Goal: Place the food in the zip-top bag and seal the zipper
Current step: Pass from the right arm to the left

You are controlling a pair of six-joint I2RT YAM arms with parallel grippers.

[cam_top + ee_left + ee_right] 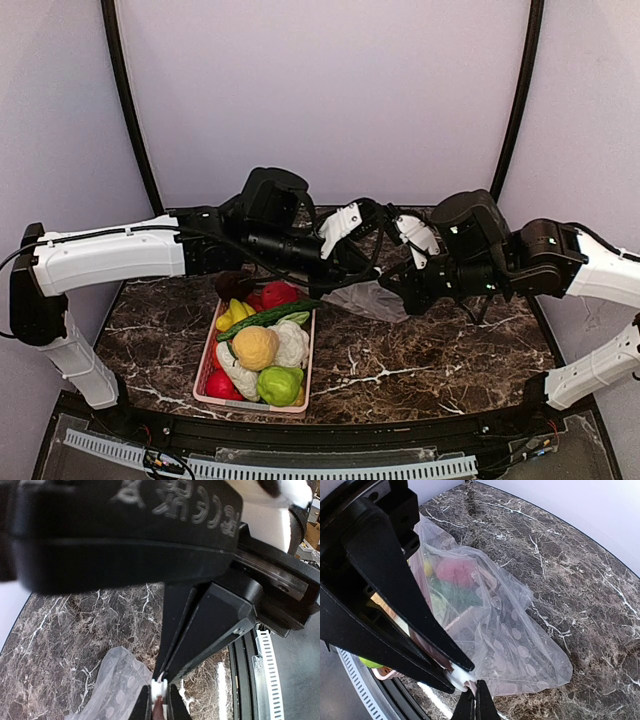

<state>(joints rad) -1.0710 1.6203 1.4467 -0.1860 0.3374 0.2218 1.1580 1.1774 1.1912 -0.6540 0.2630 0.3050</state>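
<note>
While the food (262, 345) waits in the basket (250, 405), we clamp left fingers (142, 706) and right fingers (483, 707) on the zipper (158, 689), holding the zip-top bag (515, 630) beside it for loading.

White arm links (110, 255), black joints (275, 195), perhaps embossed lettering (195, 502)

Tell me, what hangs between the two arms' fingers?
The clear dotted zip-top bag, its edge pinched by both; top and right wrist views show it.
</note>
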